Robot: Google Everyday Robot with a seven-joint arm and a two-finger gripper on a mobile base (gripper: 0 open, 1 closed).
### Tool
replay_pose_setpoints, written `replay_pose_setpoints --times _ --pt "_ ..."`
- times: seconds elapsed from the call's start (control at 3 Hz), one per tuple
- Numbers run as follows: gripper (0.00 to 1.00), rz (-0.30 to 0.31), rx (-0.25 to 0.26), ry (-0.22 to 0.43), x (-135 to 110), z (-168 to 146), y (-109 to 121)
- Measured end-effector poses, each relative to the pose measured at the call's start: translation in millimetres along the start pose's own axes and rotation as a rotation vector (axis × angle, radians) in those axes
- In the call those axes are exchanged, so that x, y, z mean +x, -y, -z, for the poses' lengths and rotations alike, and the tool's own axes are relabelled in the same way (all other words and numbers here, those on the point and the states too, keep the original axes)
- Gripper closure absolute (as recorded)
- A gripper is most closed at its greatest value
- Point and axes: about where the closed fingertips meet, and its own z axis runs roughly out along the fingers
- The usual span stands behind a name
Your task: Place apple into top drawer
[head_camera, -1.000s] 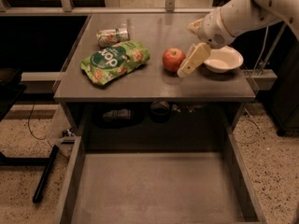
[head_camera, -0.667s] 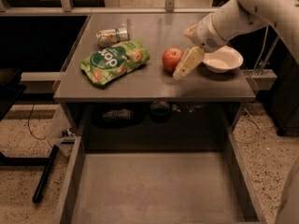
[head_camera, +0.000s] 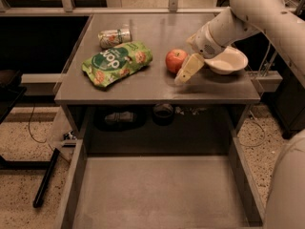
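The gripper [head_camera: 188,70], just beside the apple [head_camera: 175,60], hid part of the white bowl [head_camera: 229,61] behind it; below it, the top drawer [head_camera: 162,190] was cut off by the bottom edge.

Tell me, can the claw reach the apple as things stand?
Probably yes: the claw hangs close beside the apple, with nothing between them; the white bowl sits on the claw's far side.

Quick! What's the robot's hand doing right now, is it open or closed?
Gripper: low over the table, just right of the apple; it is wide open.
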Motion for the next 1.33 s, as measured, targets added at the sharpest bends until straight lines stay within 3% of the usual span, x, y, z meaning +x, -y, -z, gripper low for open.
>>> replay_pose_setpoints --times 0.33,1.33 --pt "0.18 0.000 0.000 0.000 0.0 0.0 0.0" --pt "0.88 0.000 0.000 0.000 0.0 -0.2 0.0"
